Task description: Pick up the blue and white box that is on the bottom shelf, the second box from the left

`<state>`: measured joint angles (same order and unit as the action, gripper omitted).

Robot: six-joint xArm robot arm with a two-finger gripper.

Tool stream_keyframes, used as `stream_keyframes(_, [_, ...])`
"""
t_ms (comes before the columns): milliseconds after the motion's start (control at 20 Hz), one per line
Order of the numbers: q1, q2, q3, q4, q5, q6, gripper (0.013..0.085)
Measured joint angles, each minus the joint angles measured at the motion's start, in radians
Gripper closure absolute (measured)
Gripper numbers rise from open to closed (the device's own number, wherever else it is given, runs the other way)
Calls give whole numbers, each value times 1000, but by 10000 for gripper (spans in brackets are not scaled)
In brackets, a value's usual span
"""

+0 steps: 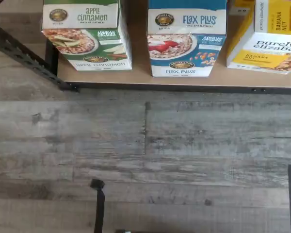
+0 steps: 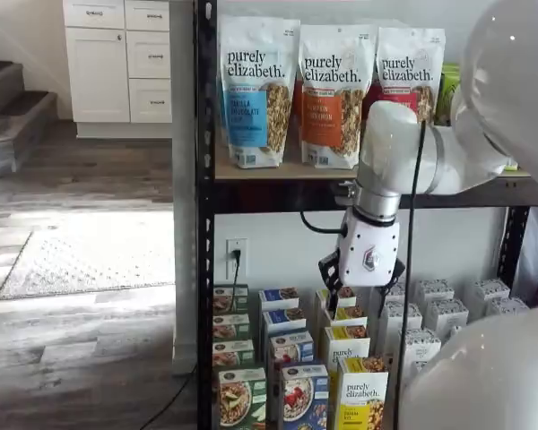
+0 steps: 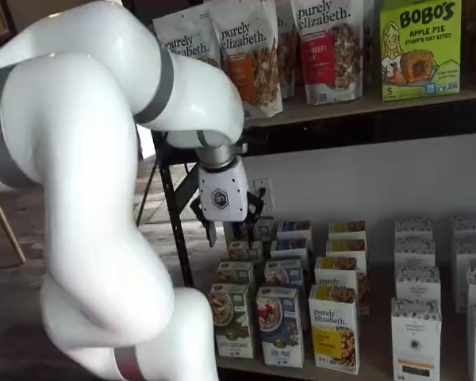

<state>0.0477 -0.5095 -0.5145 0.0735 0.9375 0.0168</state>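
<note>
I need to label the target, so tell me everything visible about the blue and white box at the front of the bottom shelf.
The blue and white box is upright cardboard, reading "Flax Plus", with a blue top, a picture of an oatmeal bowl with red berries and a white base. It stands at the bottom shelf's front edge, between the green box and the yellow box, untouched.

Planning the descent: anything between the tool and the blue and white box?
Nothing solid: the tool hangs out in front of the blue and white box; only air between.

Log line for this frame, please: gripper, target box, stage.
gripper: in front of the bottom shelf, holding nothing, fingers unclear | blue and white box: upright at the shelf's front, between green-and-white box and yellow-and-white box | stage: box not yet grasped
</note>
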Motion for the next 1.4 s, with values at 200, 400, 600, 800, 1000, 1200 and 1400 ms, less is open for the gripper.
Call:
stream_keyframes(200, [11, 59, 3, -14, -64, 16, 130])
stream_keyframes(400, [14, 129, 5, -10, -149, 13, 130])
stream_keyframes(600, [19, 199, 10, -9, -237, 11, 130])
stream_keyframes(800, [22, 277, 1, -1, -298, 5, 130])
stream_keyframes(1000, [23, 348, -7, -10, -358, 10, 130])
stream_keyframes(1200, [21, 418, -20, -14, -414, 9, 130])
stream_keyframes(1400, [20, 472, -28, -7, -461, 1, 130])
